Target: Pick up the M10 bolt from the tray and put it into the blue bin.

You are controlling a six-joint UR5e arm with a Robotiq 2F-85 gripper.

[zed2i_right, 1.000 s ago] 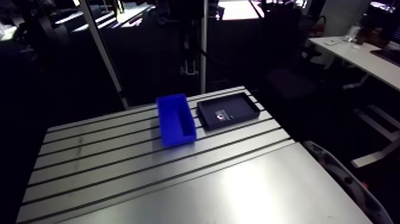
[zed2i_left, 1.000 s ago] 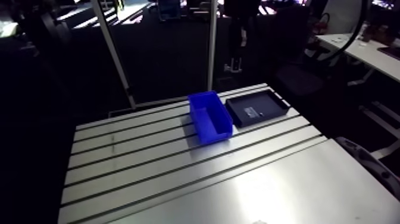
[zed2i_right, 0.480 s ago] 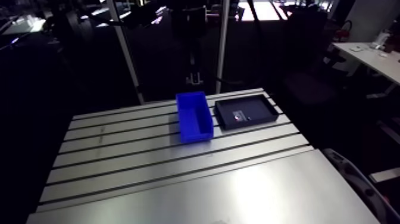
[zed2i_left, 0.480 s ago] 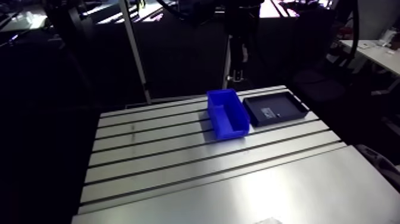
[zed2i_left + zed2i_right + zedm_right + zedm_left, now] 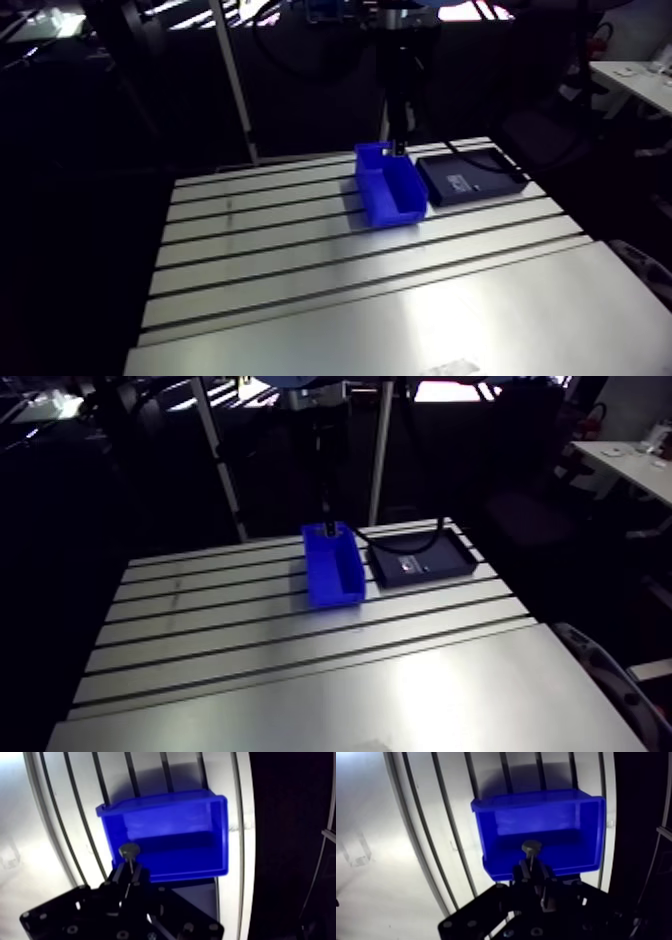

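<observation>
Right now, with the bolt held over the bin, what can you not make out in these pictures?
- The M10 bolt: the wrist view shows mainly its head; the gripper hides most of the shank.
- The blue bin: in the wrist view the gripper covers part of its near wall.
- The tray: in the arm view it is too small and dim to read the pale patch inside.

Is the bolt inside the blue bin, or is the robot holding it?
Held, not in. The gripper is shut on the M10 bolt, its head hanging over the blue bin, which looks empty.

Robotics lab, slotted aluminium table (image 5: 350, 300), blue bin (image 5: 390, 195)
</observation>
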